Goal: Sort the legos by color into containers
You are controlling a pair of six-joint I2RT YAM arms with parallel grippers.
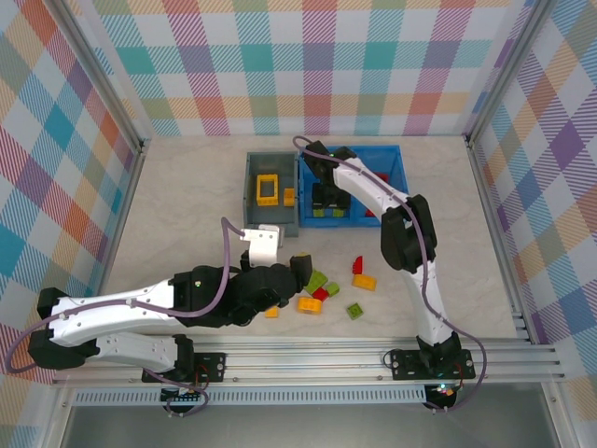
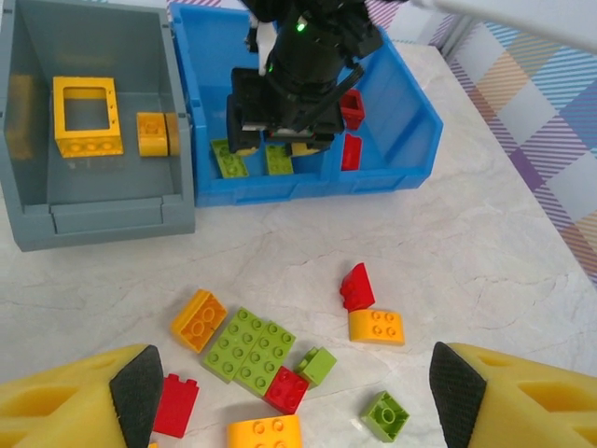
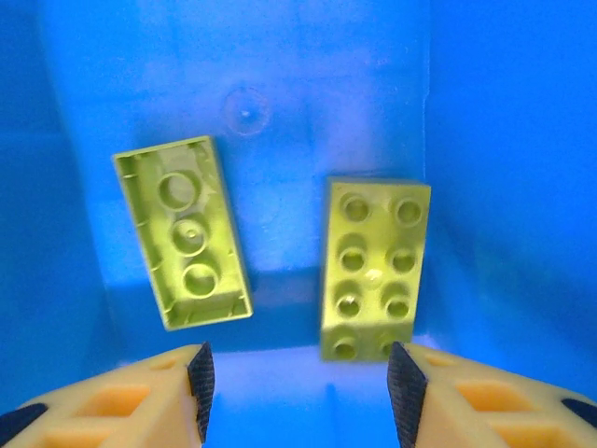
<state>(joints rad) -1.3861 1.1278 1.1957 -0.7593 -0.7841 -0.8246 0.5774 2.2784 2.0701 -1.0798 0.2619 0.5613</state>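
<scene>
Loose legos lie on the table under my open left gripper (image 2: pixel 298 397): a lime plate (image 2: pixel 250 345), a red brick (image 2: pixel 285 390), orange bricks (image 2: pixel 198 320) (image 2: pixel 377 327), a red wedge (image 2: pixel 357 287) and a small lime brick (image 2: pixel 384 415). The grey bin (image 2: pixel 103 219) holds a yellow frame (image 2: pixel 86 145) and a yellow brick (image 2: pixel 154 133). My right gripper (image 3: pixel 300 381) hangs open inside the blue bin's (image 1: pixel 401 173) left compartment. Two lime bricks (image 3: pixel 184 233) (image 3: pixel 376 280) lie on the floor beyond its fingertips, nothing between them. Red bricks (image 2: pixel 352 149) sit in the right compartment.
The two bins stand side by side at the back centre of the table (image 1: pixel 187 224). The loose pile lies in front of them, right of my left gripper (image 1: pixel 298 271). Plaid walls enclose the table on three sides.
</scene>
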